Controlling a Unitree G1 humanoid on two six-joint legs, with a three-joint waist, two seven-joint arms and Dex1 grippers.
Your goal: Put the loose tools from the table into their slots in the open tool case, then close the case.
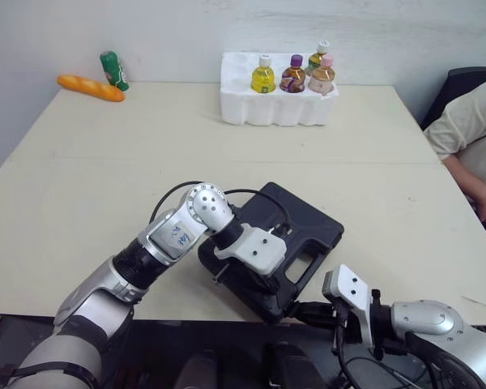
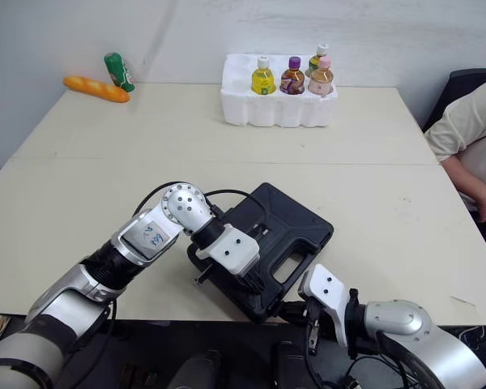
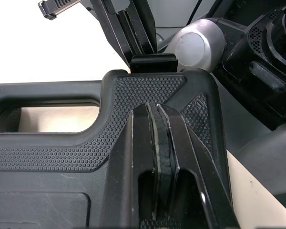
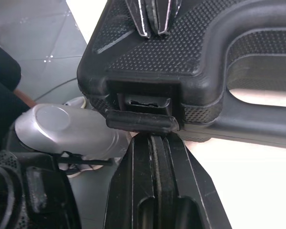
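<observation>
The tool case (image 1: 304,223) is lying flat at the near edge of the worktop (image 1: 146,178), lid down, turned at an angle with one corner right at the rim. The left hand (image 3: 157,114) is on top of it, its two black fingers pressed together with nothing between them, tips planted on the dimpled lid just beside the handle (image 3: 43,90). Down at the front corner comes the right hand (image 4: 155,138), also with its fingers together, and its tips touch the underside of the small latch (image 4: 140,121) on the case's edge (whether that latch is snapped home I cannot tell). No loose tools show on the worktop around the case.

At the far side, well apart from all this, stands a white foam tray (image 1: 267,109) with four bottles upright in its pockets: a yellow one (image 1: 263,74), a dark one with a purple cap (image 1: 294,75), a pink-capped one (image 1: 322,75) and a white-capped one (image 1: 319,55) behind it. In the far left corner a bread loaf (image 1: 91,87) lies just beside a green can (image 1: 113,70). A person (image 1: 470,130) sits at the right edge.
</observation>
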